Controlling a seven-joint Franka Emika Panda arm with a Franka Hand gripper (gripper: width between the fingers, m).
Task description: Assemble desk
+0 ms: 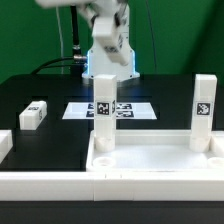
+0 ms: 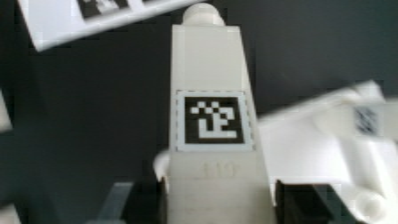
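Note:
The white desk top (image 1: 150, 160), a tray with a raised rim, lies at the front of the exterior view. One tagged white leg (image 1: 203, 110) stands upright at its far corner on the exterior view's right. My gripper (image 1: 109, 15) is shut on another leg (image 1: 103, 112), holding it upright high above the table, at the top middle of the exterior view. In the wrist view this leg (image 2: 214, 110) runs between my dark fingers (image 2: 128, 205), and my gripper (image 2: 214, 204) closes on its sides. Part of the desk top (image 2: 329, 135) shows beside it.
A loose tagged leg (image 1: 33, 113) lies on the black table at the exterior view's left, with another white part (image 1: 4, 145) at the far left edge. The marker board (image 1: 125, 108) lies behind the leg standing at the desk top's far corner on the exterior view's left. A long white rail (image 1: 100, 186) borders the front.

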